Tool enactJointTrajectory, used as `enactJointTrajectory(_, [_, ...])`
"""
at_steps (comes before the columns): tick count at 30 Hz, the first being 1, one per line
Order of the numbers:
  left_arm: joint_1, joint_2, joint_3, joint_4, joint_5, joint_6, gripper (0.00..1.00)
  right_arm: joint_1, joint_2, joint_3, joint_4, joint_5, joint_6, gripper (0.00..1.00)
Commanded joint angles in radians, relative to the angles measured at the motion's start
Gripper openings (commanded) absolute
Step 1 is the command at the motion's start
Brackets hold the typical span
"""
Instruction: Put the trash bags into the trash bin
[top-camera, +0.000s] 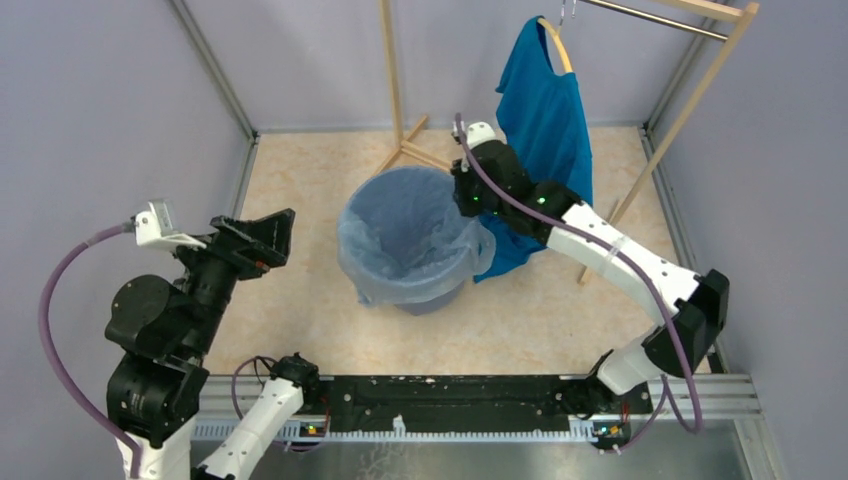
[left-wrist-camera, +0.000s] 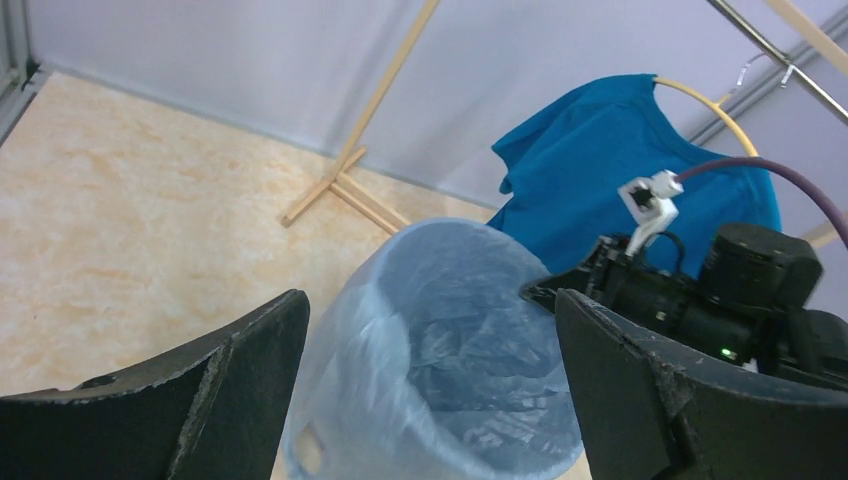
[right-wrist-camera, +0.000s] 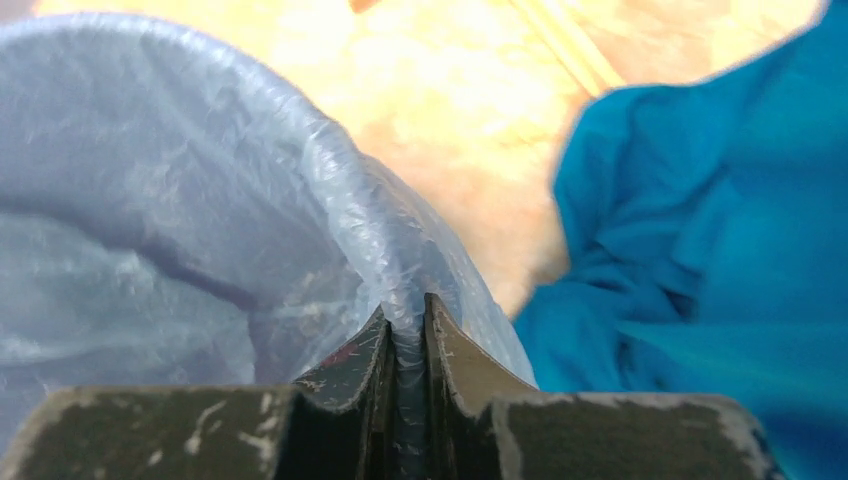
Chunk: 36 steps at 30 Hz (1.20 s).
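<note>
Bag (top-camera: 400, 235): translucent pale blue-grey, crinkle-lined, whitish along the folds
Bin (top-camera: 440, 298): solid blue, darker below the bag's edge
Shirt (top-camera: 545, 110): plain bright teal-blue
Hanger (top-camera: 556, 45): pale yellow
Rack (top-camera: 392, 70): light natural wood, with a silver-grey metal rod (top-camera: 650, 18)
Table (top-camera: 300, 200): cream, marbled with orange-tan
Walls (top-camera: 100, 100): flat pale lilac-grey
Left arm (top-camera: 165, 320) and right arm (top-camera: 620, 255): black joints, white links; purple cables (top-camera: 50, 300); green lights (top-camera: 541, 200) on the right arm
Left gripper (top-camera: 283, 238): matt black, edges scuffed grey
Right gripper (right-wrist-camera: 405, 320): black-grey, pale scratches, a reddish fleck
Rail (top-camera: 450, 400): black on silver-grey
</note>
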Motion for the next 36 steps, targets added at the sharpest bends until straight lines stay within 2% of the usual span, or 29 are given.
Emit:
enactJointTrajectory(1, [-0.003, 0.004, 0.058, 0.097, 0.075, 0.046, 0.99, 0.122, 0.123, 0.127, 0.139, -0.003, 0.065, 0.06])
enactJointTrajectory(3, [-0.003, 0.001, 0.088, 0.105, 0.088, 0.055, 0.99, 0.175, 0.203, 0.208, 0.160, 0.014, 0.090, 0.00])
enactJointTrajectory(8, [-0.003, -0.008, 0.176, 0.096, 0.083, 0.094, 0.99, 0.257, 0.428, 0.490, 0.161, -0.026, 0.153, 0.00])
enactJointTrajectory(16, [-0.003, -0.040, 0.200, 0.077, 0.067, 0.124, 0.99, 0.354, 0.879, 1.137, 0.016, -0.002, 0.189, 0.00])
enactJointTrajectory(18, [-0.003, -0.042, 0.200, 0.071, 0.069, 0.128, 0.99, 0.366, 0.919, 1.178, 0.053, -0.019, 0.209, 0.00])
enactJointTrajectory(23, [-0.003, -0.039, 0.201, 0.064, 0.076, 0.135, 0.99, 0.406, 0.920, 1.129, 0.168, 0.018, 0.179, 0.02])
enactJointTrajectory(24, [-0.003, -0.040, 0.201, 0.062, 0.075, 0.137, 0.99, 0.407, 0.927, 1.143, 0.169, 0.016, 0.176, 0.07])
enactJointTrajectory(31, [-0.003, -0.041, 0.177, 0.066, 0.072, 0.129, 0.99, 0.407, 0.888, 1.177, 0.167, -0.002, 0.142, 0.57])
enactJointTrajectory(34, [-0.003, -0.039, 0.167, 0.075, 0.079, 0.118, 0.99, 0.407, 0.833, 1.185, 0.135, 0.008, 0.111, 0.71])
enactJointTrajectory(36, [-0.003, -0.036, 0.166, 0.081, 0.084, 0.116, 0.99, 0.407, 0.769, 1.181, 0.094, 0.035, 0.077, 0.76])
